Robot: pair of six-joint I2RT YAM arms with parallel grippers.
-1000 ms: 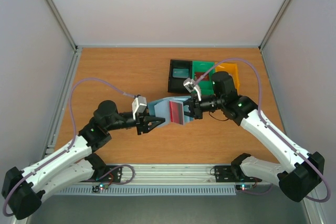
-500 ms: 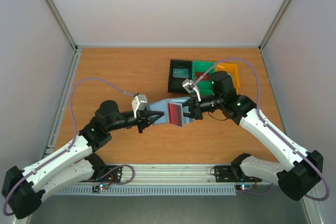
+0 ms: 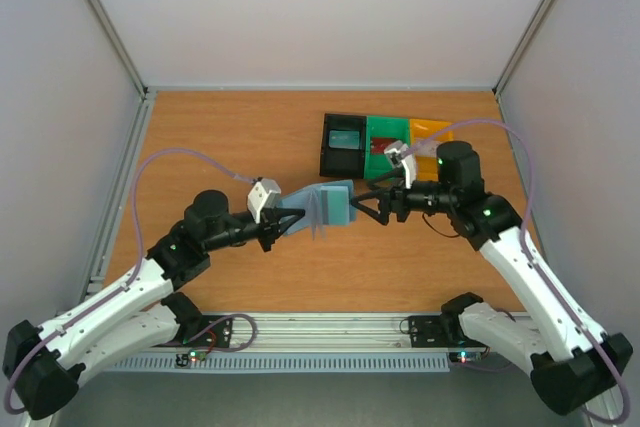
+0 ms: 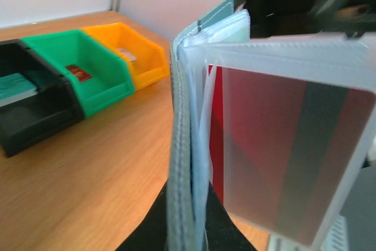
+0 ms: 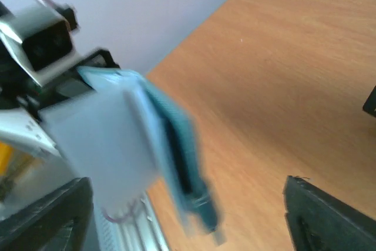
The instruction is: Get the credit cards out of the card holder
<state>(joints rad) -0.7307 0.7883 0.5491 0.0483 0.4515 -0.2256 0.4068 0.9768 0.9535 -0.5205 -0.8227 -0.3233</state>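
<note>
- The left gripper [image 3: 283, 227] squeezes the blue card holder [image 3: 325, 207], lifted above the table [image 3: 220, 147].
- The right gripper [image 3: 364, 209] gapes wide beside it, holding nothing.
- A red credit card [image 4: 276, 157] sits in a clear pocket; the floppy holder might slip.

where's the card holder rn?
Top view: the card holder is near the table's middle, clamped in the left gripper, with the open right gripper just to its right and the black bin behind it.
</note>
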